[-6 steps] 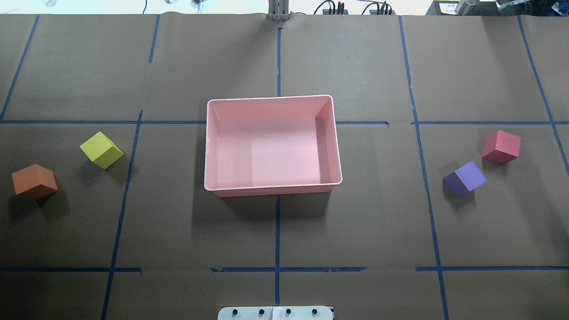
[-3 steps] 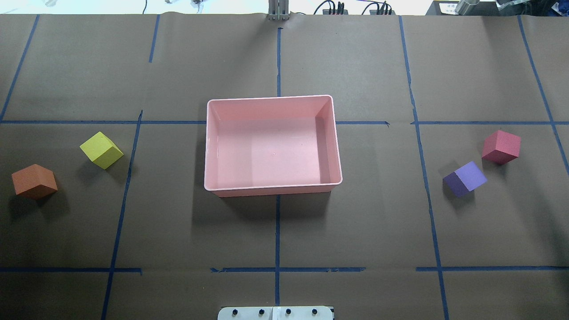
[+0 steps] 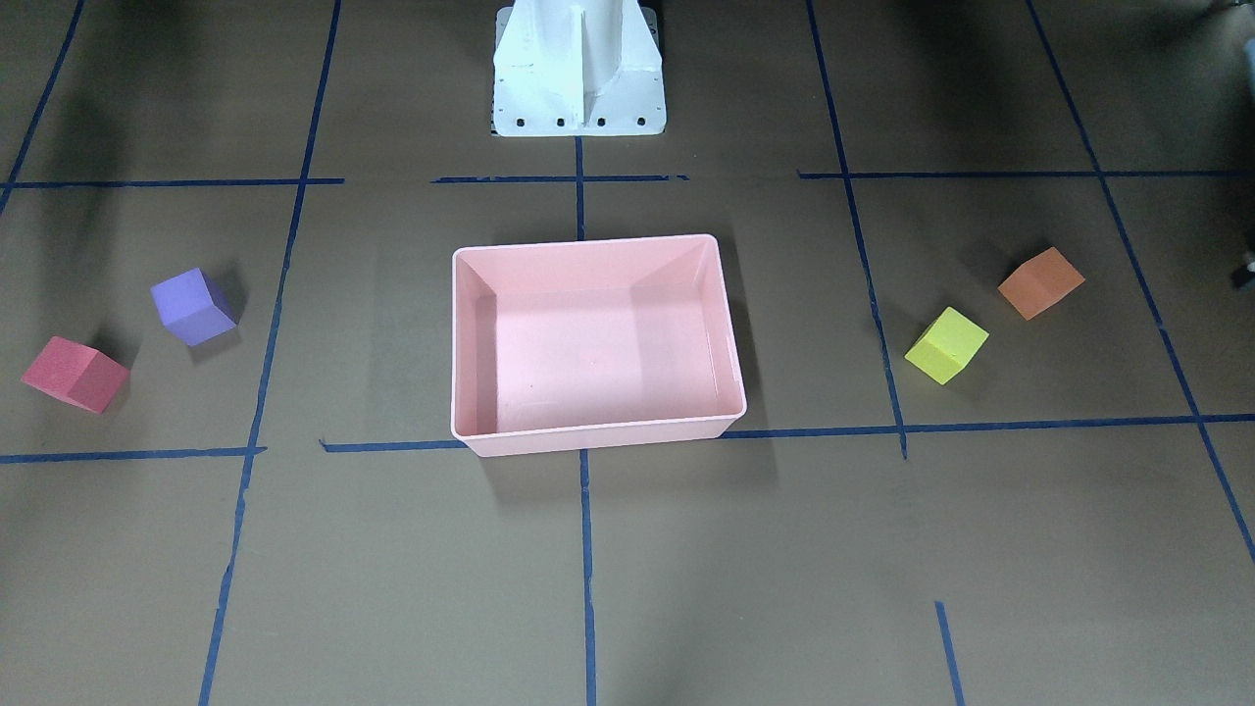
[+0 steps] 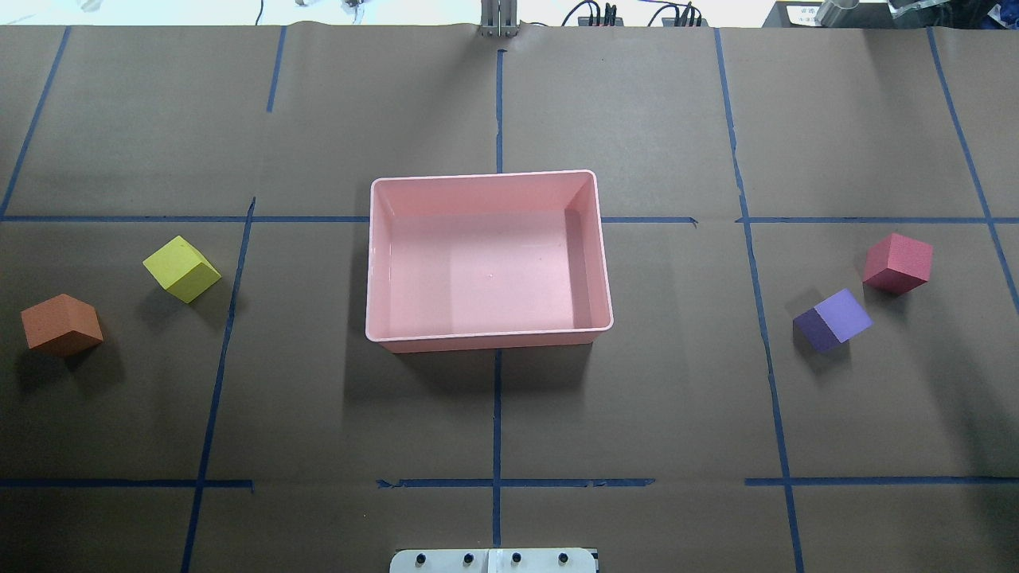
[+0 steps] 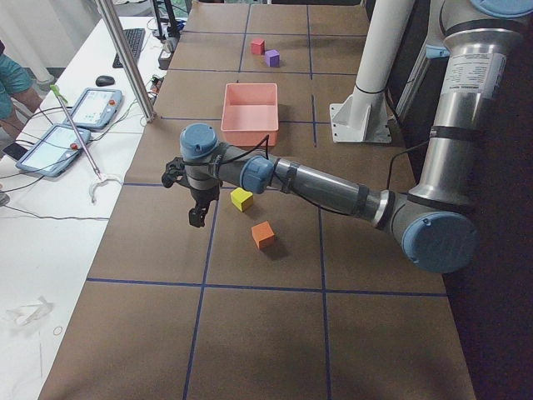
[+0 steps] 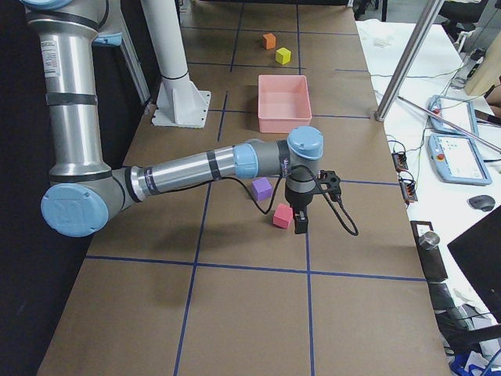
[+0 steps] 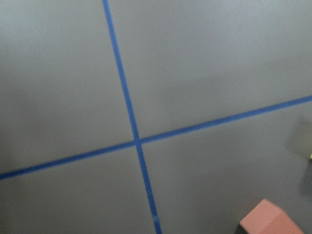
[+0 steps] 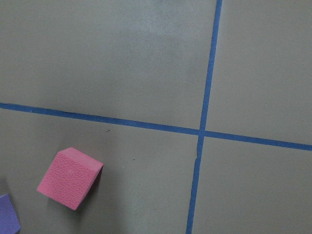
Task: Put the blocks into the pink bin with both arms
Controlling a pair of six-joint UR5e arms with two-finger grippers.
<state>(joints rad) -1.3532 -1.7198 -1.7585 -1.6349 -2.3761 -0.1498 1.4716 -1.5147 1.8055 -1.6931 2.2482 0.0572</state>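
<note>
I'm planning square approaches: left gripper [image 5: 197, 217] onto orange block [image 4: 181, 269], right gripper [image 6: 300, 224] onto red block [image 4: 897, 263]; can't tell their spread.

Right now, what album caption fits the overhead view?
Empty pink plastic bin centred; orange foam cube, yellow foam cube left; purple foam cube, red foam cube right.

Four small matte foam cubes sit on the tabletop [image 4: 637, 414]: one red cube [image 4: 897, 263] and one purple cube [image 4: 833, 320] toward its right edge, one yellow cube [image 4: 181, 269] and one orange cube [image 4: 61, 324] toward its left edge. There is one shallow light-pink plastic bin [image 4: 486, 270]. Two grey jointed robot arms show, the left arm [image 5: 325, 183] and the right arm [image 6: 188, 168]. One white pedestal [image 3: 578, 69] stands there.
</note>
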